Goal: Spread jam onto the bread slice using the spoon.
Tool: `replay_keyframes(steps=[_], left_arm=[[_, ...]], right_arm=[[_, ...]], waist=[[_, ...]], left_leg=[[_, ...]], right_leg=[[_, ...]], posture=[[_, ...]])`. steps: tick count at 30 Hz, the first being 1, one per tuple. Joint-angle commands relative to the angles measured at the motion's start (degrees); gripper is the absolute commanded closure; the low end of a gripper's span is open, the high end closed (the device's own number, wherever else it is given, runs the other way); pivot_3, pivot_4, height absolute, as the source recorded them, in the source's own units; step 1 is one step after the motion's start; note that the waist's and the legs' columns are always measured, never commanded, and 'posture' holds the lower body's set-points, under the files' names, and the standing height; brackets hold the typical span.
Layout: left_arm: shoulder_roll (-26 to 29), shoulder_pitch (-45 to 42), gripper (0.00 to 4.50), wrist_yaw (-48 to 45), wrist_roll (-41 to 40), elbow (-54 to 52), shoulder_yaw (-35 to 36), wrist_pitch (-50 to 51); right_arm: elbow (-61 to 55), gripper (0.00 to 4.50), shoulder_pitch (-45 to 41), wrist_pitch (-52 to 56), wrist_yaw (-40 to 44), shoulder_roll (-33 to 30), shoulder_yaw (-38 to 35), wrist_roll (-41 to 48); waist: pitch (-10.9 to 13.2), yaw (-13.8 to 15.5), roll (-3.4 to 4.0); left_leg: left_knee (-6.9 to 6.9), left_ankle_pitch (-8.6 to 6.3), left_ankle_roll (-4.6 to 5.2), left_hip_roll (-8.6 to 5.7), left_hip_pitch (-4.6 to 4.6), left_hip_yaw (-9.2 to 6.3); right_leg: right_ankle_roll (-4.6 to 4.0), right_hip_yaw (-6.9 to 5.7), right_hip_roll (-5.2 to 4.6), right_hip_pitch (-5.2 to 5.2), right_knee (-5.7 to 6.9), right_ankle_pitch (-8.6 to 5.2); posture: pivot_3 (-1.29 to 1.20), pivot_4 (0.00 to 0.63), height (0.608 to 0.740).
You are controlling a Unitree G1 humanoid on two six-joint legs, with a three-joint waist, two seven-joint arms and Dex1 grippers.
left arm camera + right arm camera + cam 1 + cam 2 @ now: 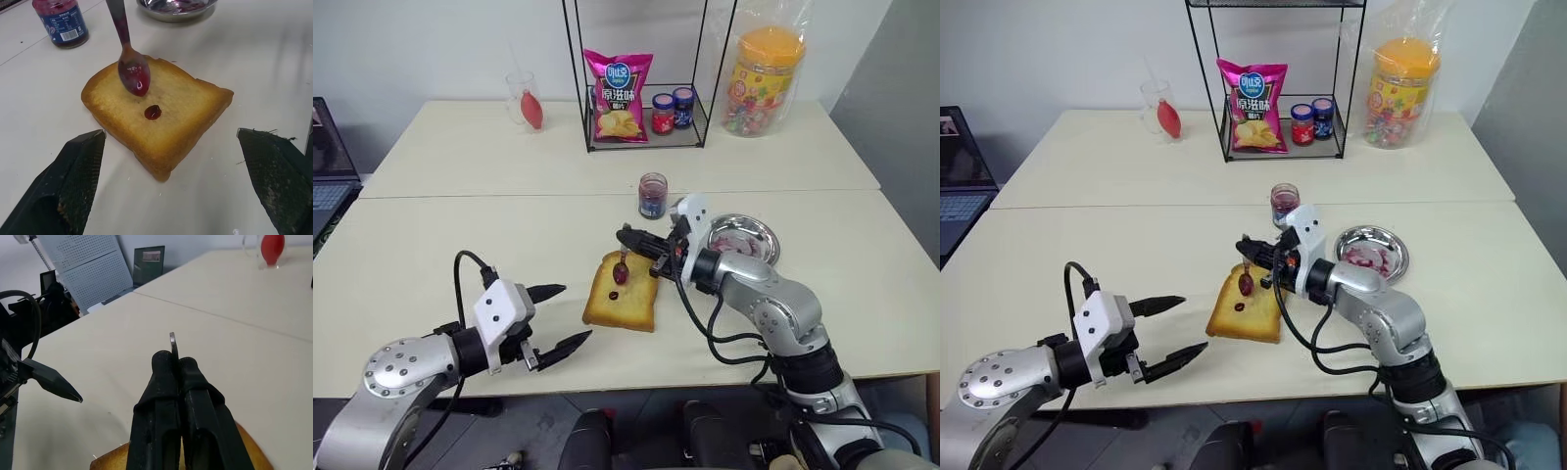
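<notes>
A golden-brown bread slice [621,305] lies flat on the table before me, with one small dark red blob of jam [152,112] near its middle. My right gripper [628,240] is shut on the handle of the silver spoon [622,268], which hangs bowl-down over the slice's far part. The spoon bowl [133,77] is coated with red jam and sits at the bread's surface. My left gripper [558,315] stands open to the left of the bread, nothing between its fingers.
An open jam jar [652,195] stands behind the bread, and a jam-smeared steel dish [744,238] sits to its right. At the back, a wire rack [646,117] holds a chip bag and two small jars. A candy tub [764,80] and a glass [525,99] flank it.
</notes>
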Motion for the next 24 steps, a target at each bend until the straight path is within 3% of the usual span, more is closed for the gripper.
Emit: replay_keyframes(steps=[1, 5, 9, 13, 19, 24], left_arm=[[-0.2, -0.5, 0.00, 0.2, 0.2, -0.4, -0.4, -1.6], [-0.7, -0.5, 0.00, 0.3, 0.2, -0.1, -1.0, -2.1], [-1.9, -0.8, 0.00, 1.1, 0.8, 0.4, -1.1, -3.6], [-2.0, 0.3, 0.00, 0.6, 1.6, 0.7, -0.7, -5.5], [-1.6, 3.1, 0.00, -0.8, 2.3, 3.6, 1.7, -8.6], [-1.6, 3.3, 0.00, -0.8, 2.3, 5.0, 2.4, -9.6]], right_arm=[[-4.4, 4.48, 0.0, -4.3, 3.6, -1.7, 0.8, -2.0], [-4.6, 4.48, -1.5, -2.9, 4.1, -2.0, -3.2, 0.9], [-1.5, 4.48, -0.7, 10.1, -4.1, 3.5, -12.6, 12.3], [0.5, 4.48, 1.2, 16.5, -9.6, 7.4, -17.9, 18.0], [2.9, 4.48, 2.4, 20.2, -15.3, 12.3, -22.2, 23.0], [4.2, 4.48, 2.8, 20.7, -16.8, 14.9, -21.6, 23.5]], waist=[[0.0, 0.0, 0.00], [0.0, 0.0, 0.00], [0.0, 0.1, -0.02], [0.0, 0.1, -0.01], [0.0, 0.0, 0.00], [0.0, -0.1, 0.01]], left_leg=[[0.00, 0.00, 0.00, 0.00, 0.00, 0.00], [0.00, 0.00, 0.00, 0.00, 0.00, 0.01], [0.01, 0.00, 0.00, 0.09, 0.01, 0.01], [0.00, 0.00, 0.00, 0.18, 0.01, 0.02], [-0.02, -0.01, -0.01, 0.33, 0.01, 0.07], [-0.02, -0.01, -0.01, 0.50, 0.02, 0.07]], right_leg=[[0.00, 0.00, 0.00, 0.00, 0.00, 0.00], [0.00, 0.01, 0.00, 0.00, -0.01, 0.00], [0.00, 0.00, 0.05, 0.00, 0.03, 0.01], [-0.02, -0.01, 0.12, 0.00, 0.02, 0.02], [-0.14, 0.02, 0.28, -0.05, 0.02, 0.02], [-0.26, 0.01, 0.48, -0.09, 0.02, 0.03]], posture=[[0.00, 0.150, 0.740], [0.00, 0.150, 0.740], [0.00, 0.150, 0.740], [0.00, 0.150, 0.740], [0.00, 0.150, 0.740], [0.00, 0.150, 0.740]])
